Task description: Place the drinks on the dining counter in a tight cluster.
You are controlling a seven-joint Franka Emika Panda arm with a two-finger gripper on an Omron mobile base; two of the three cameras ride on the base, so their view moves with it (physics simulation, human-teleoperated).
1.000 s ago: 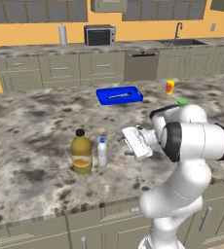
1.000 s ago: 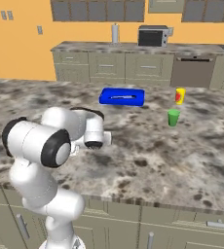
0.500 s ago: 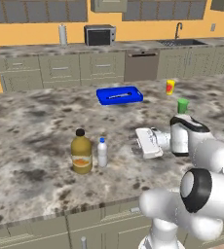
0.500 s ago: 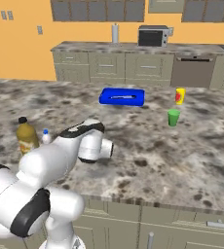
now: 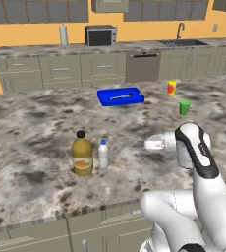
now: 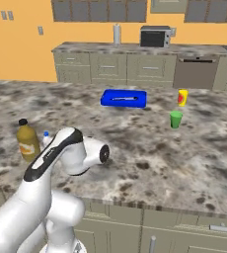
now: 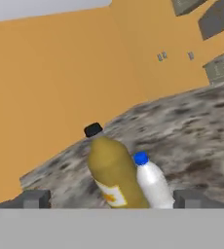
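Though cap-visible, white bottle (image 6: 46, 137) arm-hidden

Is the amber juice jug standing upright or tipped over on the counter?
Upright: the amber juice jug stands on its base with the black cap on top, beside the small white bottle on the dining counter.

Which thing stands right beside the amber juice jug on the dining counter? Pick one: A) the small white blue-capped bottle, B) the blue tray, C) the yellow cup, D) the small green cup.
A: the small white blue-capped bottle stands close against the amber juice jug on the dining counter; cups and tray sit far off.
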